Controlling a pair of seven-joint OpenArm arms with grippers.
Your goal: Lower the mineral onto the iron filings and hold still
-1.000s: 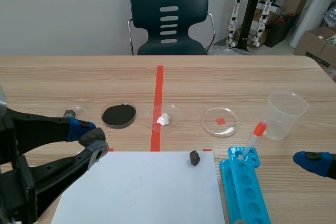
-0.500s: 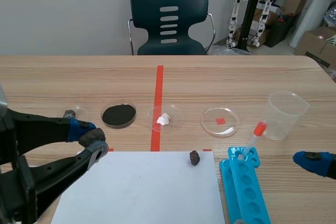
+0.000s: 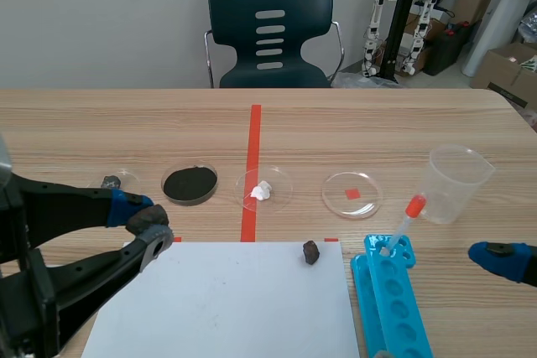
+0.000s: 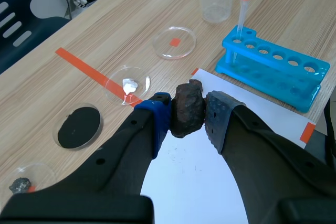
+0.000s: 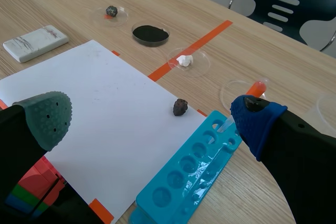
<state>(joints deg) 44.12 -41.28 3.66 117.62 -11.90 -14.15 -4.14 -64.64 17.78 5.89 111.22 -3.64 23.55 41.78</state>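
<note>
A dark brown mineral (image 4: 187, 107) is pinched between the pads of my left gripper (image 4: 188, 116), which is shut on it. In the scene view this gripper (image 3: 144, 217) hangs above the near left of the table, over the left edge of the white paper (image 3: 226, 299). The iron filings (image 3: 190, 183) fill a round dish (image 4: 79, 127) on the table ahead of it, apart from the mineral. A second small dark stone (image 3: 311, 251) lies on the paper's far right corner. My right gripper (image 5: 152, 121) is open and holds nothing, low at the right.
A blue tube rack (image 3: 390, 299) with a red-capped pipette (image 3: 405, 217) lies right of the paper, with a clear beaker (image 3: 455, 182) beyond it. Other dishes hold a white lump (image 3: 263, 189), a grey stone (image 3: 112, 181), or nothing (image 3: 352, 194). A white block (image 5: 35, 42) lies beside the paper.
</note>
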